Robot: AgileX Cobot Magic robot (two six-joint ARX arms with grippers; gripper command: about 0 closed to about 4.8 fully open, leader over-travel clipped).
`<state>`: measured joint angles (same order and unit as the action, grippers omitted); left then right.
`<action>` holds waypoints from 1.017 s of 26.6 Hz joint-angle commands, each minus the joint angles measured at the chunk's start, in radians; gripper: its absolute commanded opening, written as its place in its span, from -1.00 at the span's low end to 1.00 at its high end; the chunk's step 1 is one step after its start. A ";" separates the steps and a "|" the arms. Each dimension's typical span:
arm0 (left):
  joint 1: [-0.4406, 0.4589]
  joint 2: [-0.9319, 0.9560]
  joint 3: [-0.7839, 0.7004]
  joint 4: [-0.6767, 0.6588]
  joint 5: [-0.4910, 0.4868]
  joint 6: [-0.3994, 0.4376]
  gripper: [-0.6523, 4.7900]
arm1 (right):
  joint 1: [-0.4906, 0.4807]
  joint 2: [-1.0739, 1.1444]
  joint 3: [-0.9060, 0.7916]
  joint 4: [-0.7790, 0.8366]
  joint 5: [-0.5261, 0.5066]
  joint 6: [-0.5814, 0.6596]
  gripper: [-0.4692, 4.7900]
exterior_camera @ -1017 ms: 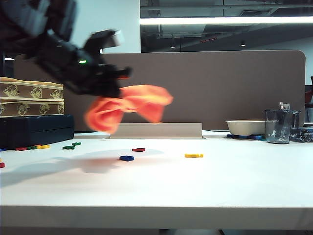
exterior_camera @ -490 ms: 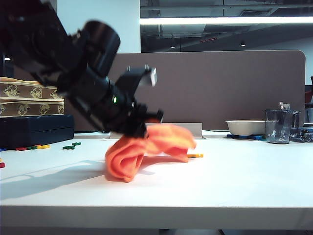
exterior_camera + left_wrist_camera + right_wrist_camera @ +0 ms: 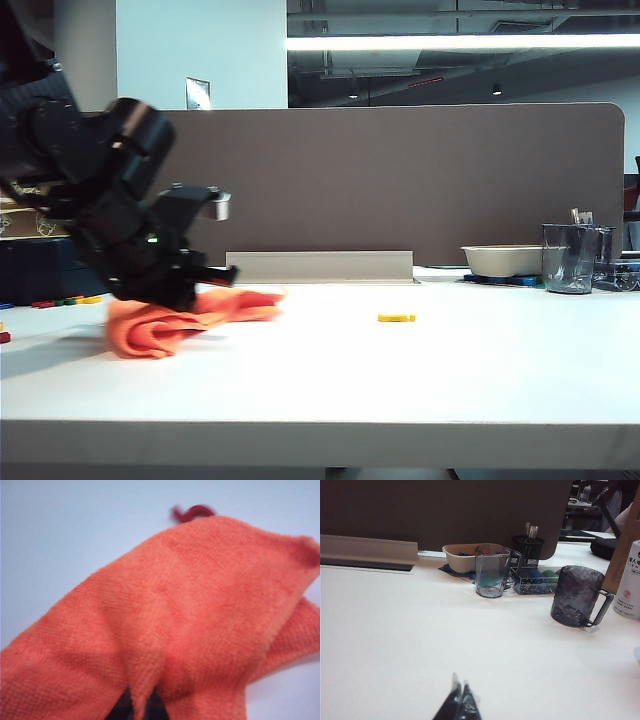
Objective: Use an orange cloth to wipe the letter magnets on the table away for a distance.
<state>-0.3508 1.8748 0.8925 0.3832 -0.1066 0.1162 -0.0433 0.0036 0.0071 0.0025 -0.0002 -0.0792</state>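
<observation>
Left gripper (image 3: 215, 272) pinching cloth (image 3: 175, 322) low on table (image 3: 420, 380), right gripper (image 3: 460, 700) pressed together, idle — keep cloth flat, sweep steadily toward magnets (image 3: 60, 301) — yellow one (image 3: 396, 318) remains

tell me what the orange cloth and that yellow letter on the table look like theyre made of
Orange cloth, clamped in the left gripper on the table: soft microfibre or terry by the look, its fuzzy looped pile clear in the left wrist view. Yellow letter magnet: probably hard plastic, flat with an even colour; too small to be sure.
</observation>
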 commanded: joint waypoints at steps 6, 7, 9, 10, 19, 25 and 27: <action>0.228 -0.014 0.002 -0.024 -0.002 0.006 -0.78 | 0.000 -0.004 -0.008 0.016 0.001 0.001 -0.84; 0.235 -0.023 0.002 -0.023 -0.002 0.006 -0.78 | 0.000 -0.004 -0.008 0.016 0.001 0.001 -0.84; 0.237 -0.058 0.002 -0.008 0.027 0.006 -0.78 | 0.000 -0.004 -0.008 0.016 0.001 0.001 -0.84; 0.233 -0.083 0.002 0.018 0.063 0.004 -0.78 | 0.000 -0.004 -0.008 0.016 0.001 0.001 -0.84; -0.005 -0.198 0.063 0.165 0.100 -0.084 -0.78 | 0.000 -0.004 -0.008 0.017 0.001 0.001 -0.84; -0.240 -0.154 0.198 0.165 0.061 -0.084 -0.78 | 0.000 -0.004 -0.008 0.016 0.001 0.001 -0.84; -0.293 -0.097 0.260 0.165 0.061 -0.084 -0.78 | 0.000 -0.004 -0.008 0.016 0.000 0.001 -0.84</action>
<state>-0.6228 1.7500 1.1252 0.5430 -0.0387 0.0322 -0.0433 0.0036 0.0071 0.0025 -0.0002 -0.0792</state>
